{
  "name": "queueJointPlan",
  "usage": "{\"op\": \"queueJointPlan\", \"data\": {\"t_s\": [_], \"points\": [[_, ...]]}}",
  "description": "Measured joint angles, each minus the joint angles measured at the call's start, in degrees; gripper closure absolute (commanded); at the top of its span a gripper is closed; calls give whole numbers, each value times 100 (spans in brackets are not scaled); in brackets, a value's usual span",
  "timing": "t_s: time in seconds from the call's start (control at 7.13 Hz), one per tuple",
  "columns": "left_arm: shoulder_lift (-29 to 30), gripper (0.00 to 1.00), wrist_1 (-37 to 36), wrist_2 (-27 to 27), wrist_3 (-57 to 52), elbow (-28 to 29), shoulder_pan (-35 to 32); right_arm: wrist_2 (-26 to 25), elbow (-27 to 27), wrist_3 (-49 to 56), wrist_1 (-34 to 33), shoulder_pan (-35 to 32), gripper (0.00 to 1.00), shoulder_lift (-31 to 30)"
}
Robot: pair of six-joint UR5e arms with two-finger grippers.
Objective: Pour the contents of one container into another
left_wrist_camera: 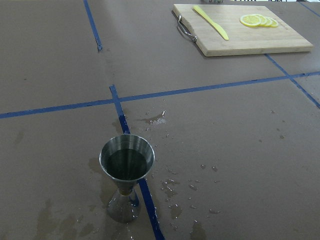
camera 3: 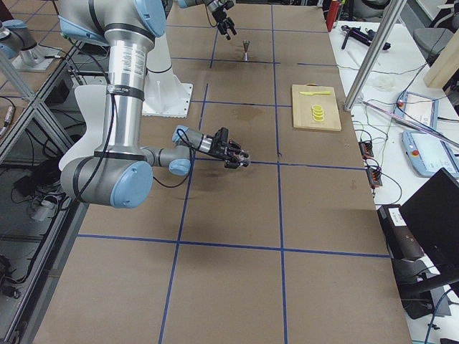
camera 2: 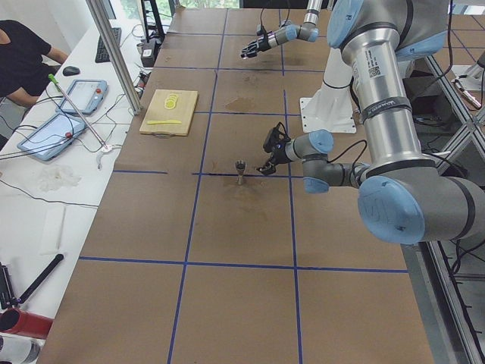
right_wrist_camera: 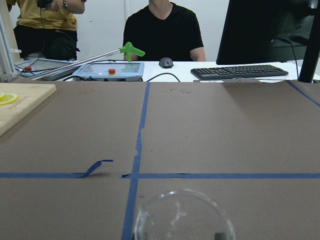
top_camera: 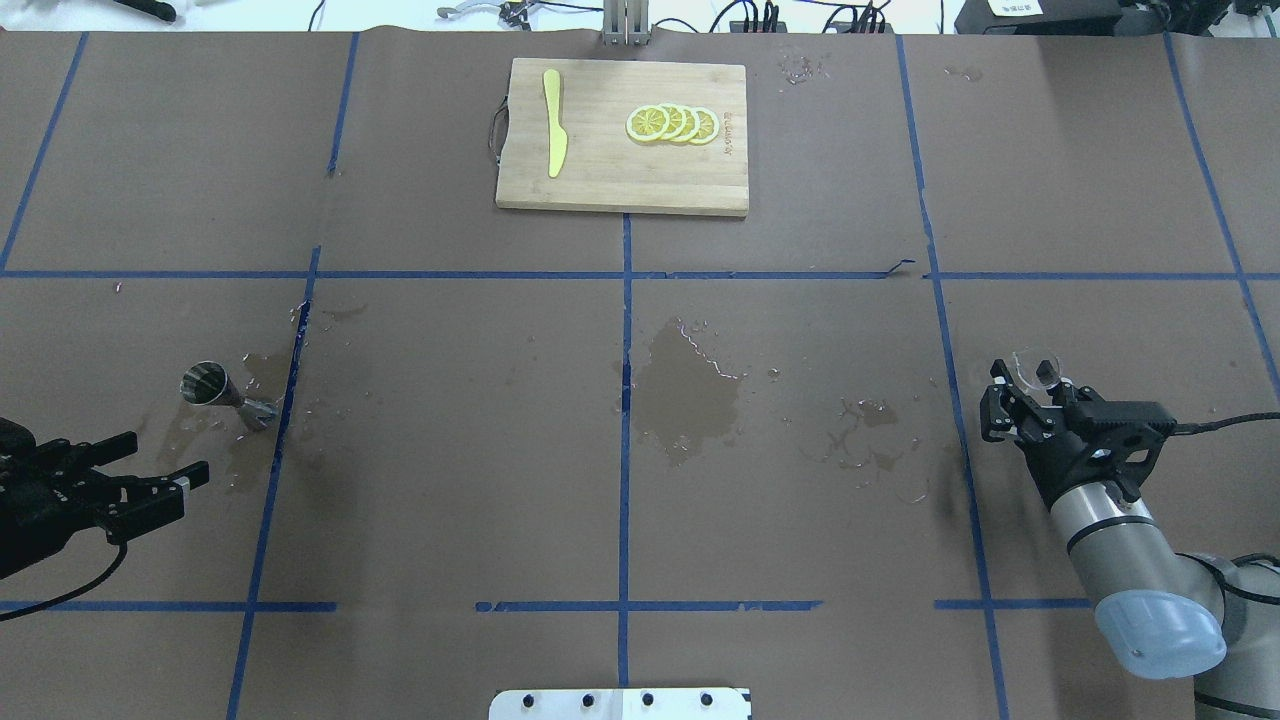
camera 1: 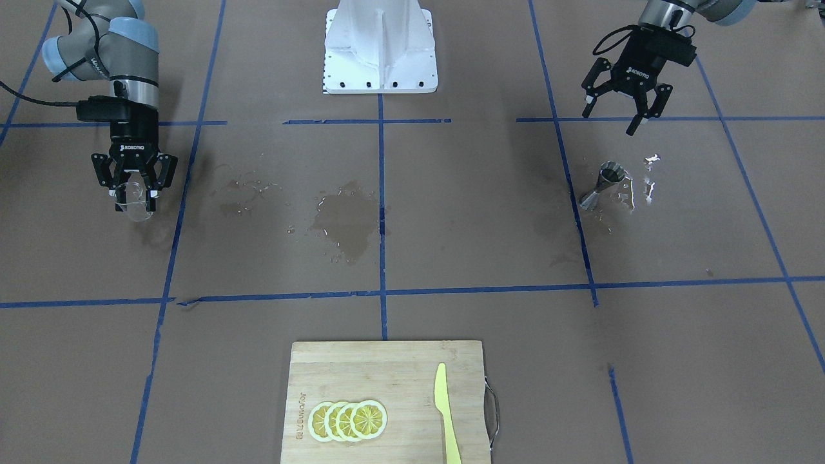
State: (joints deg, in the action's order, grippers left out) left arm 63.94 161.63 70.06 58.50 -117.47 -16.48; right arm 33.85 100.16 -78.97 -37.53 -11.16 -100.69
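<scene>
wet brown table paper [camera 1: 451, 225] beneath two arms, steel jigger [left_wrist_camera: 126, 175] upright just ahead of the wide-spread left gripper [camera 1: 612, 119], likely light, slick, tippy, best pinched at its waist; thin clear cup [camera 1: 133, 203], probably fragile, clamped in the right gripper [camera 1: 134, 190], well apart.

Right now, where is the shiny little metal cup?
In the overhead view the metal cup stands on the table's left side, beside a blue tape line, among wet spots, just in front of the open left hand.
</scene>
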Motion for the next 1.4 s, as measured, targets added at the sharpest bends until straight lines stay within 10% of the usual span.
{"op": "queueJointPlan", "data": {"t_s": [0.28, 0.98, 1.4], "points": [[-3, 0, 2, 217, -59, -25, -165, -164, -126, -44, 0, 212, 94, 26], [-4, 0, 0, 262, -67, -22, -191, -309, -416, -37, -3, 349, 0, 324], [-4, 0, 4, 382, -67, -43, -235, -314, -360, 1, 0, 341, 0, 330]]}}
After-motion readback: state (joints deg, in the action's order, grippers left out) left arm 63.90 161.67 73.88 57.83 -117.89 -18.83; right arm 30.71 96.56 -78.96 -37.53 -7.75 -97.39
